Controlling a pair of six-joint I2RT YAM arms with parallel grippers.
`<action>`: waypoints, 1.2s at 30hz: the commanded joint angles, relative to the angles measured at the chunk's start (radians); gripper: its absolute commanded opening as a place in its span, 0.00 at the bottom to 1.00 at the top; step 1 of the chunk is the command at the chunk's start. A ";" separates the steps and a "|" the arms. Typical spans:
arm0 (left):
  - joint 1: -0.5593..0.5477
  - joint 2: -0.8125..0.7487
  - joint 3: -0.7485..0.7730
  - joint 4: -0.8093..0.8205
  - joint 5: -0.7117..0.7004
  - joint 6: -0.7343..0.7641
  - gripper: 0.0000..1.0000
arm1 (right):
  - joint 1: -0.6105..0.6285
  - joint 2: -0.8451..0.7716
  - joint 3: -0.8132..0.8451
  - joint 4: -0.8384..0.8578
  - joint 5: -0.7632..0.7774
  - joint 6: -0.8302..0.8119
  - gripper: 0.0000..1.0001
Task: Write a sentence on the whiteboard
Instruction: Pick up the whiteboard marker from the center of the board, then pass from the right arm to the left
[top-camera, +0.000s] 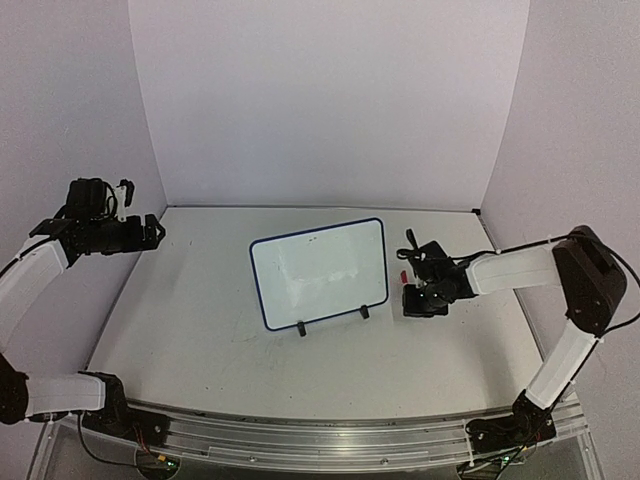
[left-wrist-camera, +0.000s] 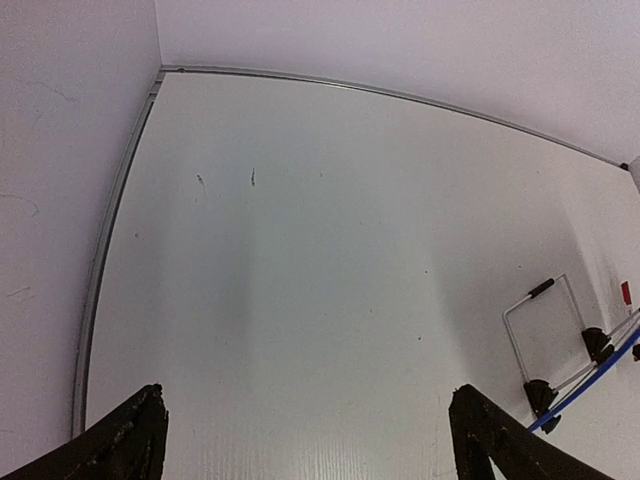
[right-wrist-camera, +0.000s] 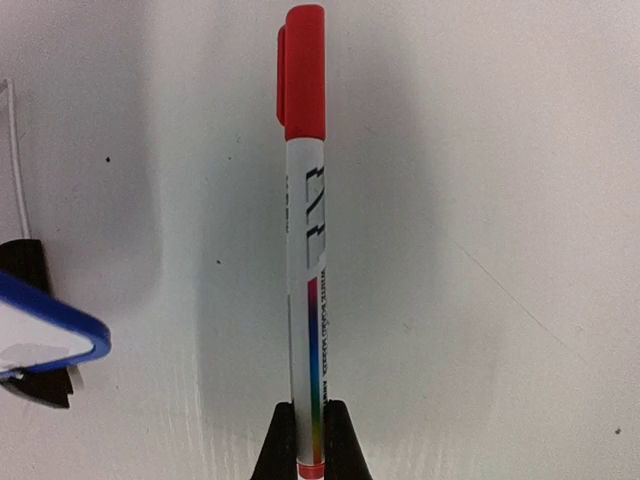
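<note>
standing whiteboard (top-camera: 320, 272) w/ thin blue frame

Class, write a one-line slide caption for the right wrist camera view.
Right gripper clamped on the tail of a capped red marker above the table, with the blue-framed whiteboard at the left edge.

Bright even light, soft shadows, wrist views bowed at edges

The whiteboard (top-camera: 318, 272) stands on its 2 feet (top-camera: 302, 329) at the middle of the counter (top-camera: 200, 330). Just right of it, the marker (right-wrist-camera: 305, 250) sits between the right claw's (top-camera: 425, 297) jaws. The left claw (top-camera: 150, 231) hangs far left, well apart.
</note>
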 joint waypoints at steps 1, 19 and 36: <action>0.000 -0.019 0.007 0.073 0.136 -0.024 0.96 | -0.004 -0.244 -0.067 -0.036 0.036 -0.024 0.00; -0.526 0.055 0.105 0.285 0.339 -0.453 0.94 | 0.230 -0.632 0.178 -0.449 -0.334 -0.261 0.00; -0.724 0.259 0.097 0.499 0.505 -0.590 0.87 | 0.484 -0.337 0.428 -0.428 -0.368 -0.318 0.00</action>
